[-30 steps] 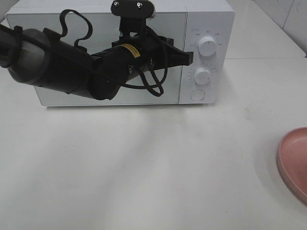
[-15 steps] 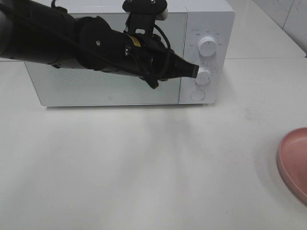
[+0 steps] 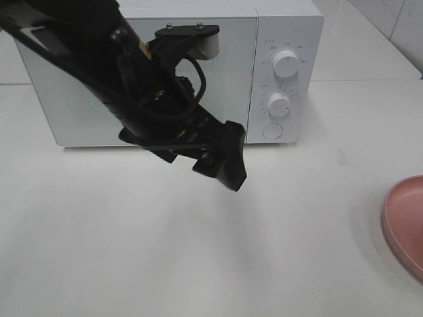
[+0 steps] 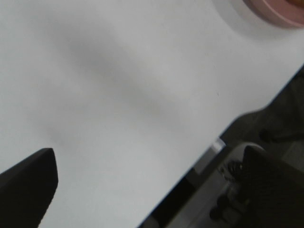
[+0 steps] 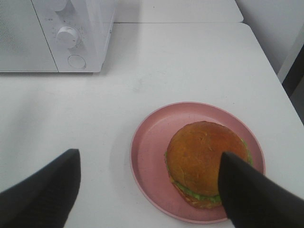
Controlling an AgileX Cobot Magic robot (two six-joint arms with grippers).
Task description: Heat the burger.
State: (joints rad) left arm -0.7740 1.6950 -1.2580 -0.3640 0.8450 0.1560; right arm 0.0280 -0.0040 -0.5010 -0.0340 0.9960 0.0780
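Note:
The burger (image 5: pixel 206 159), a golden-brown bun with green lettuce at its rim, lies on the pink plate (image 5: pixel 149 142) in the right wrist view. My right gripper (image 5: pixel 149 159) hovers above it, open, with one finger on each side and nothing held. In the exterior view the burger is out of frame and only the pink plate's edge (image 3: pixel 404 224) shows at the right. My left gripper (image 3: pixel 228 162) hangs over the table in front of the white microwave (image 3: pixel 99 99), whose door is closed. One left finger (image 4: pixel 28 185) shows far to the side, so the jaws stand open and empty.
The microwave's panel carries an upper knob (image 3: pixel 285 63), a lower knob (image 3: pixel 279 104) and a round button (image 3: pixel 271 131). The left wrist view shows the table's edge (image 4: pixel 204 152) with a dark chair-like shape beyond it.
My left arm swung from the lower knob down and away over the table in front of the microwave, and its jaws opened. The plate has not moved.

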